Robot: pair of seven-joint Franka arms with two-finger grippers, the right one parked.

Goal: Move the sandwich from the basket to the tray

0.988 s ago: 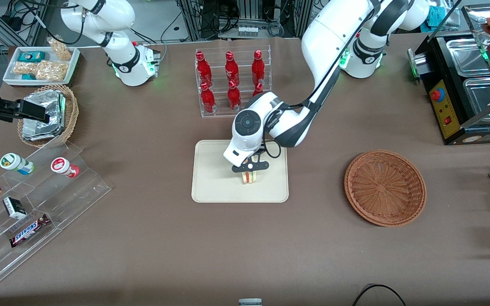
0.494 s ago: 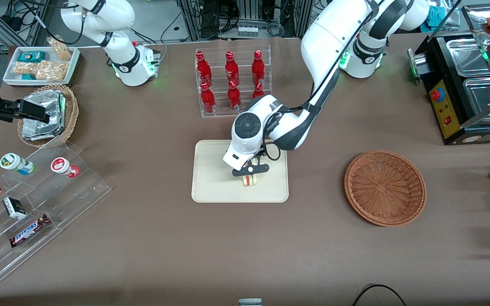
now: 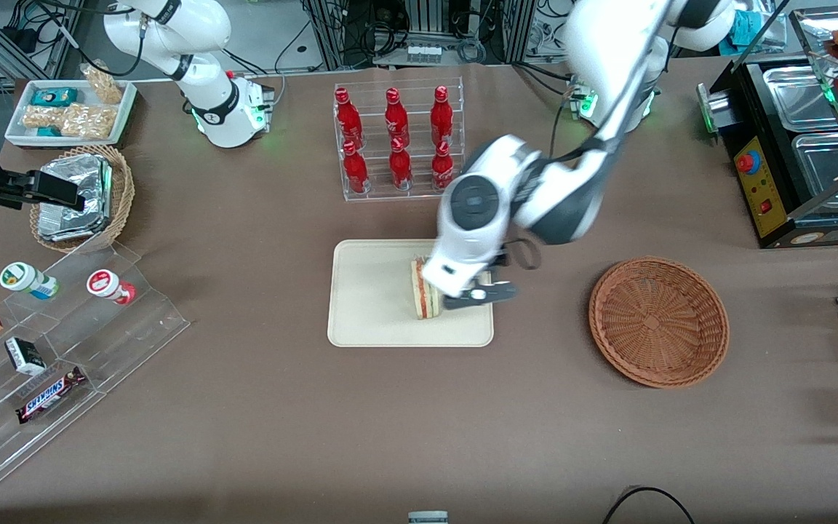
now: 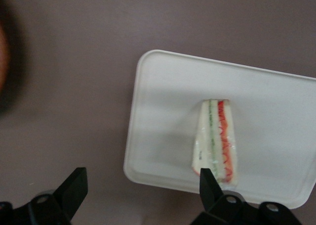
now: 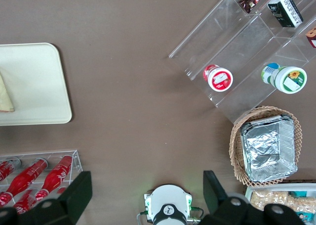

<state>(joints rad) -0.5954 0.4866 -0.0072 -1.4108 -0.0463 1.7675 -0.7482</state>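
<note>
One reddish-brown woven wicker basket (image 3: pixel 658 321), wide, shallow and round, sits on the brown worktop (image 3: pixel 259 407) toward the working arm's end; nothing shows in it. Bare worktop lies all round its rim, with a broad open strip between it and the front camera.

One flat cream-beige rectangular tray (image 3: pixel 368 298) with rounded corners lies mid-worktop, well apart from the basket. One small triangular sandwich (image 3: pixel 423 288) of white bread with orange-red and green filling lies on it, toward the tray edge that faces the basket; the wrist view shows it fully inside the low rim (image 4: pixel 212 139). Most of the tray's surface toward the parked arm's end is bare.

The left arm's gripper (image 3: pixel 479 295) hangs above the tray's basket-side edge, well above and to one side of the sandwich and not touching it. Its two black fingers (image 4: pixel 207 183) stand wide apart, holding nothing.

Farther from the camera, one clear acrylic rack (image 3: pixel 397 142) carries six red bottles in two rows of three, with a strip of bare worktop between it and the tray.
</note>
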